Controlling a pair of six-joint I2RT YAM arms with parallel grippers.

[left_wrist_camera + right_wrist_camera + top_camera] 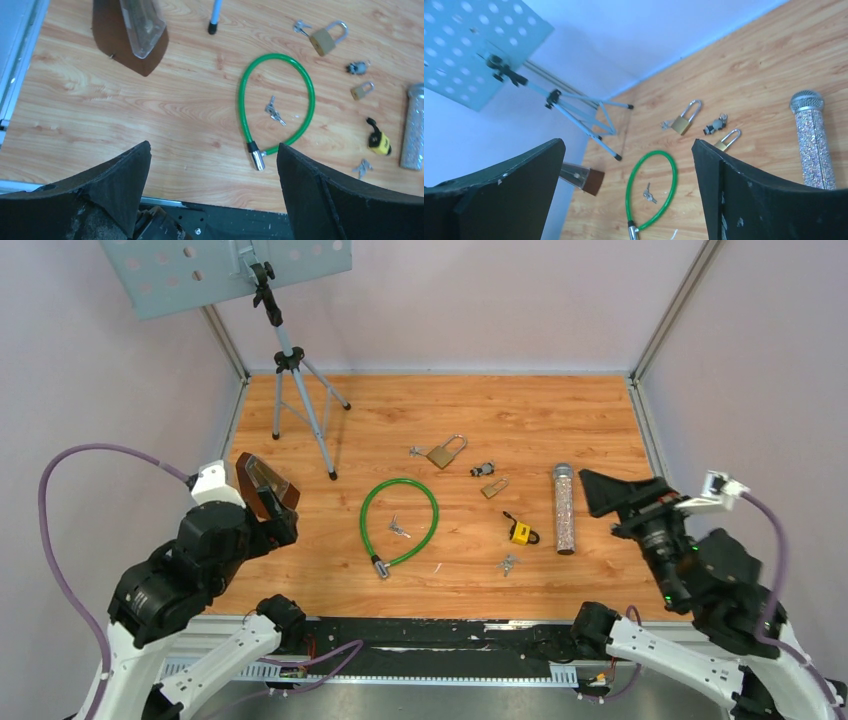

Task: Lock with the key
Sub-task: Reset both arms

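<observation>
**Locks laid out, no key in play.** Both arms are moving at the near edge of the pale wooden tabletop (560,410). The locking job looks not yet begun, as neither arm carries a key and none can be seen seated in any lock.

The left gripper (212,147) hangs over the near-left boards, its black jaws spread wide, empty and touching nothing. The right gripper (627,145), raised over the near-right side, is likewise parted wide and holds nothing.

Just beyond the left jaws lies the green plastic-coated cable lock (242,105), curled in a loop with its metal barrel towards the arms. Whether its end is latched cannot be told. A small bunch of silver keys (274,111) lies inside that loop, apart from the cable.

To the right rests a yellow-and-black padlock (521,532), with a second loose set of keys (509,563) just nearer the arms. A glittery silver microphone (564,510) lies lengthwise beside them.

Farther back sit a small brass padlock (494,486) and a small dark metal item (483,469) too small to identify. Beyond them is a larger brass padlock (441,454) with a third key set (416,451) beside it.

Which lock is meant is unclear. What appears left is the whole sequence of picking up a key, seating it and turning it.
</observation>
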